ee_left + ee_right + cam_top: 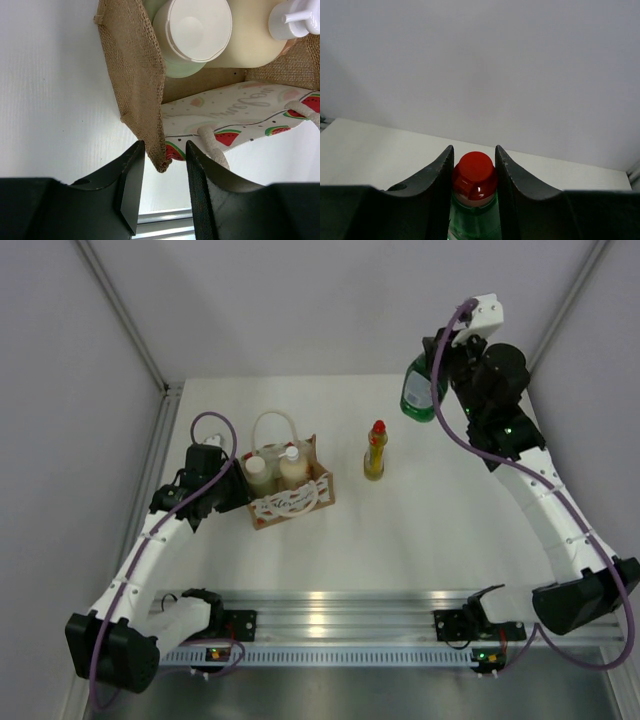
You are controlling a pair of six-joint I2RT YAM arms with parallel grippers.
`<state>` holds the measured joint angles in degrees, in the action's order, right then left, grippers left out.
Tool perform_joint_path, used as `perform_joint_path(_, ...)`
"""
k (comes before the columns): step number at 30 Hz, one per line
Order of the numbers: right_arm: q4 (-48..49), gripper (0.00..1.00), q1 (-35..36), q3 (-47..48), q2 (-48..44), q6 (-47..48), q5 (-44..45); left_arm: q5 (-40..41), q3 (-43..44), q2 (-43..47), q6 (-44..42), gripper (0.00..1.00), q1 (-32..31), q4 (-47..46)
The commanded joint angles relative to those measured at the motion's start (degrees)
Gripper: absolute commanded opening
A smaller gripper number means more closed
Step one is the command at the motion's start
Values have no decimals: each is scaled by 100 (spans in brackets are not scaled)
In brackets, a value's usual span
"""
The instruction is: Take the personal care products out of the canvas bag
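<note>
The left arm [150, 540] reaches forward from its base at the near-left corner, elbow out to the left and forearm angled in toward the canvas bag [295, 502], which sits upright on the white table [440, 540] left of centre. The left gripper [164, 147] is partly open, its two dark fingers apart on either side of the bag's burlap wall at a frayed corner next to the watermelon-printed front panel. Inside the bag stand a cream pump bottle [293, 466] and a pale olive-grey cylinder [259, 471] with a white cap, side by side and touching. The looped cream handle [272, 425] arches above them.

The right arm [555, 510] stretches from the near-right corner to the far-right part of the workspace, its wrist raised high. The right gripper [474, 150] is clamped on the red cap [474, 172] of a flat green bottle [417, 392], one finger on each side of the cap (nothing of the bottle's base shows in the wrist view). Seen from above, the bottle hangs below the fingers over the far-right part of the table, well apart from the bag.

Between bag and raised bottle, a slim yellow bottle [375, 453] with a red cap stands upright on the table, out of the bag and touched by neither gripper.
</note>
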<state>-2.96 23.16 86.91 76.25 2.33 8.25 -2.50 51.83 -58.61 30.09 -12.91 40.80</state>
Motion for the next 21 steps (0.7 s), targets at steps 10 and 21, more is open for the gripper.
perform_joint_path(10,1516,0,-593,-1430,-725,13,107,31,-77,113,-12,43,-54,-37)
perform_joint_path(21,3459,0,-725,-3030,-507,154,-306,48,-86,113,-11,43,-116,-45)
